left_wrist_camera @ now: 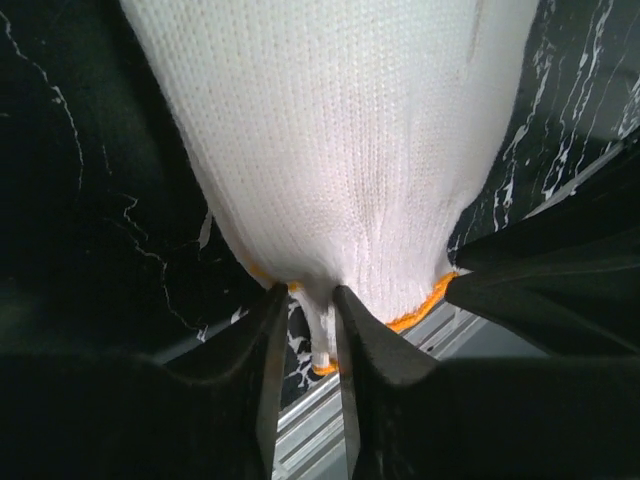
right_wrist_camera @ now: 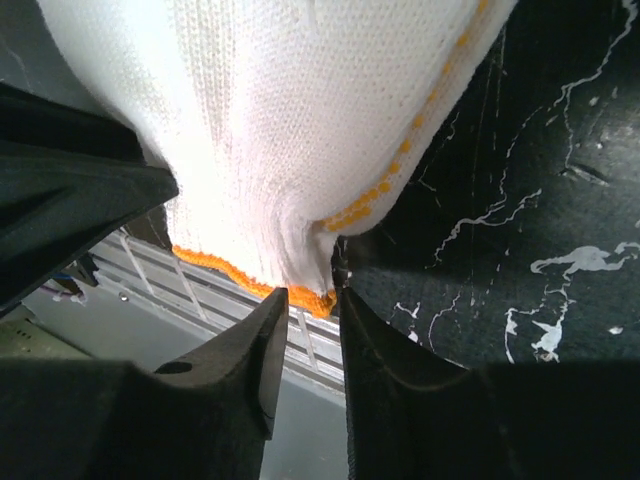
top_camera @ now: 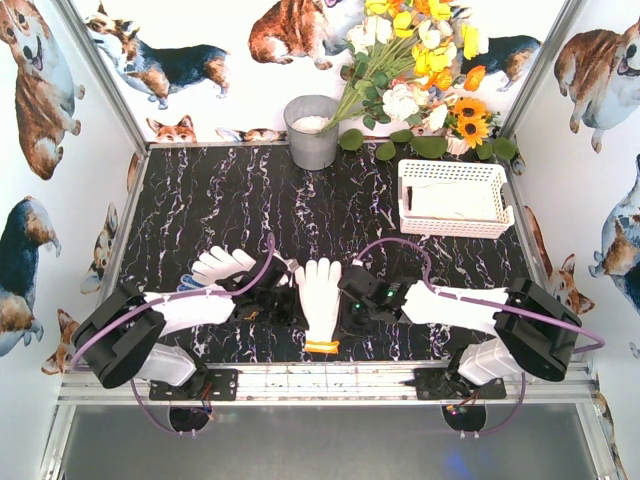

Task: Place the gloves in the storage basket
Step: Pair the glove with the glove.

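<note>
A white glove with an orange cuff lies flat near the table's front edge, fingers pointing away, between my two grippers. My left gripper is at its left cuff side. In the left wrist view its jaws stand slightly apart, and a fold of the glove's cuff hangs loosely between them. My right gripper is at the right cuff side, its jaws narrowly apart with the glove's cuff corner just past the tips. A second white glove lies further left. The white storage basket stands at the back right.
A grey metal bucket stands at the back centre, with a bunch of artificial flowers beside it. Something pale lies inside the basket. The metal rail runs along the table's front edge just in front of the glove's cuff.
</note>
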You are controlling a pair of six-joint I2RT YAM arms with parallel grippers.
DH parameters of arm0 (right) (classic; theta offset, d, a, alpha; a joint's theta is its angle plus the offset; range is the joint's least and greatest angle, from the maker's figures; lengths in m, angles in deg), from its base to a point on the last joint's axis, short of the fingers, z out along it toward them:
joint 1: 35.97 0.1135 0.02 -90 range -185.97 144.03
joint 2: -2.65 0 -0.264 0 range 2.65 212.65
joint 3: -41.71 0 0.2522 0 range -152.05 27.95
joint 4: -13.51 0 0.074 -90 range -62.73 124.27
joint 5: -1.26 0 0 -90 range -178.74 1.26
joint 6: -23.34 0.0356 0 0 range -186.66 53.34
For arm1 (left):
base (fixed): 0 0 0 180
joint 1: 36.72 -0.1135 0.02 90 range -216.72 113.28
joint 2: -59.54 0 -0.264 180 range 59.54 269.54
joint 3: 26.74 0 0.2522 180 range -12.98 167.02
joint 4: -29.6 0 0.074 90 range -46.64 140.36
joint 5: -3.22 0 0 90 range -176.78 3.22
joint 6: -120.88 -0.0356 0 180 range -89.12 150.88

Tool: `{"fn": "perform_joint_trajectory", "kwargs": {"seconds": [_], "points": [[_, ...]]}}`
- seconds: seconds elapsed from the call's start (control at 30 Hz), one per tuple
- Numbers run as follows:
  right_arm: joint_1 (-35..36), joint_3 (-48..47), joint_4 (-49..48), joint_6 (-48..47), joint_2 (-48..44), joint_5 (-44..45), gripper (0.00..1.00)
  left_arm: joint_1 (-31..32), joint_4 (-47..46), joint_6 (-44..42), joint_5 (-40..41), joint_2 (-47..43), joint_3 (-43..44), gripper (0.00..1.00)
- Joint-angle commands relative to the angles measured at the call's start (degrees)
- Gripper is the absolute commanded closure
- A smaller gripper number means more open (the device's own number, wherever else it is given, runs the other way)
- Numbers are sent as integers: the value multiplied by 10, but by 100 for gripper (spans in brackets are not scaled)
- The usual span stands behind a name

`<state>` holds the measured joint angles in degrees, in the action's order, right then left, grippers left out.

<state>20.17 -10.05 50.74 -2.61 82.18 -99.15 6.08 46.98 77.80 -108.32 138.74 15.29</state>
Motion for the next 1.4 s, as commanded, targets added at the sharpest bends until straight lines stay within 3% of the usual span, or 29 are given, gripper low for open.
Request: {"fn": "perform_joint_trajectory", "kwargs": {"seconds": [0.0,0.13,0.33,0.77,1.0,1.23,1.37], "points": [[3,1,-1,-1,-46,14,67,-1,43,-19,30,-39,14,69],[3,7,11,3,-70,20,61,4,84,-15,33,-82,19,53],[8,34,-32,25,-78,-2,60,26,89,29,27,-132,-18,50],[20,47,-127,51,-21,-26,62,27,46,48,2,-119,-42,67],[21,46,-140,55,-5,-27,70,30,39,53,-4,-107,-47,77],[21,50,-142,58,-2,-28,78,34,21,59,-2,-100,-56,79],[21,46,-144,58,-2,-30,84,34,6,68,-6,-91,-60,90]]}}
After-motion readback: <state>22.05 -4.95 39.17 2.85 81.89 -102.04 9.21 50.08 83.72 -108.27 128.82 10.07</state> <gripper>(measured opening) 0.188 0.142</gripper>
